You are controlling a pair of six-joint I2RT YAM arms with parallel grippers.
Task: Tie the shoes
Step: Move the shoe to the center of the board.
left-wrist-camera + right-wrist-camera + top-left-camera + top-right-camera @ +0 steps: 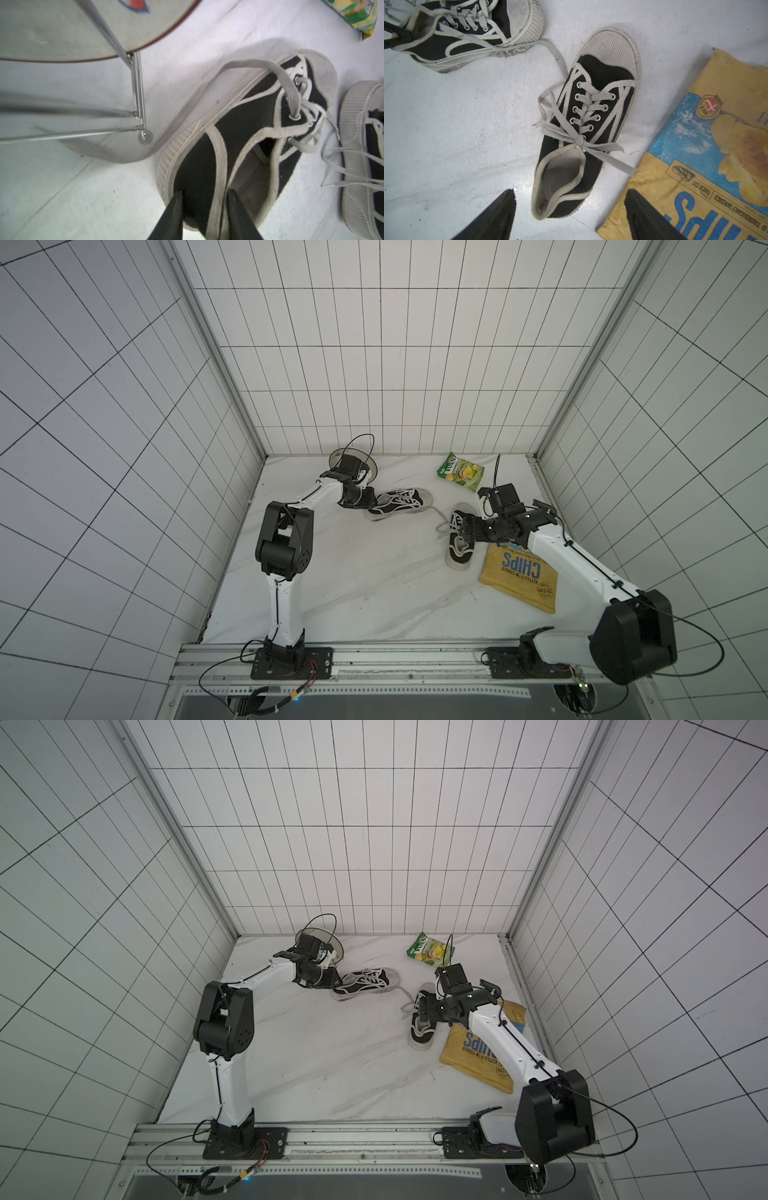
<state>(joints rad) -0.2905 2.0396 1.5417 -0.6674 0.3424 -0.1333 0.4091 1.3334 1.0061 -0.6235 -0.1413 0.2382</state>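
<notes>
Both top views show the shoes, black sneakers with white soles and laces. One shoe (401, 506) (368, 986) stands on its sole with loose laces (291, 91), one end trailing across the table. My left gripper (372, 499) (204, 199) straddles its heel, one finger outside and one inside the opening; whether they press on it I cannot tell. The other shoe (459, 549) (593, 108) stands on its sole, its laces knotted in a bow (579, 141). My right gripper (463, 526) (571, 191) hangs open over its heel, touching nothing.
A yellow chips bag (519, 576) (716, 145) lies just right of the tied shoe, under my right arm. A green snack bag (460, 471) lies at the back. A plate on a wire stand (353, 460) (62, 31) stands behind my left gripper.
</notes>
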